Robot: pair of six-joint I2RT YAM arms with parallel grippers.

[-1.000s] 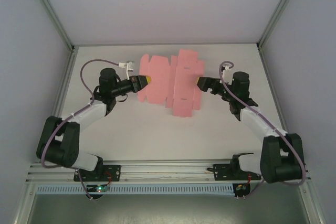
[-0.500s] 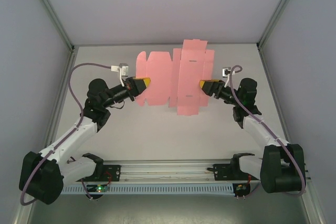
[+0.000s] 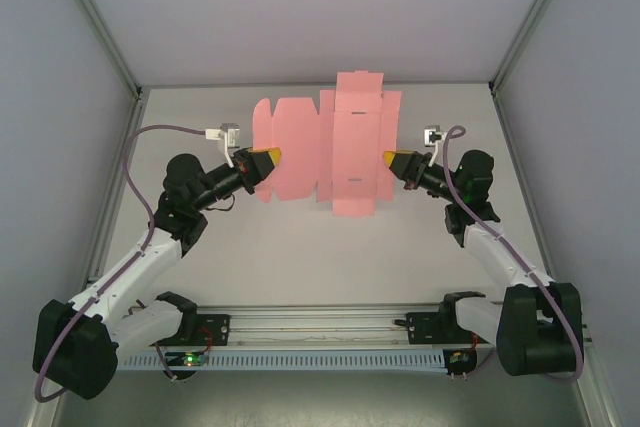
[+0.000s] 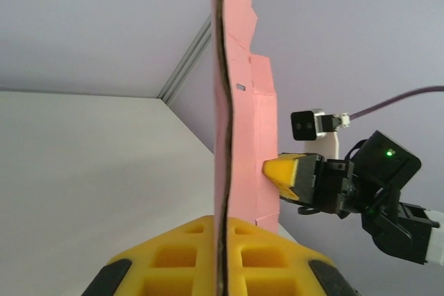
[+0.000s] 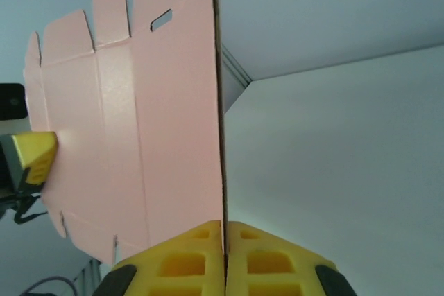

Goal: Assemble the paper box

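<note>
Paper box (image 3: pixel 330 152), flat pink die-cut sheet with flaps and slots, held in the air above the white table (image 3: pixel 300 257), stretched between the two arms, left gripper (image 3: pixel 268 158) clamped on its left edge, right gripper (image 3: pixel 390 159) clamped on its right edge, yellow fingers (image 5: pixel 270 254) pressed together on the card.

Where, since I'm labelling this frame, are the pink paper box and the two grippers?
paper box (image 3: pixel 335 147): top external view, centre panel of the unfolded pink sheet.
left gripper (image 3: pixel 266 159): top external view, yellow fingertips at the sheet's left edge.
right gripper (image 3: pixel 391 159): top external view, yellow fingertips at the sheet's right edge.
</note>
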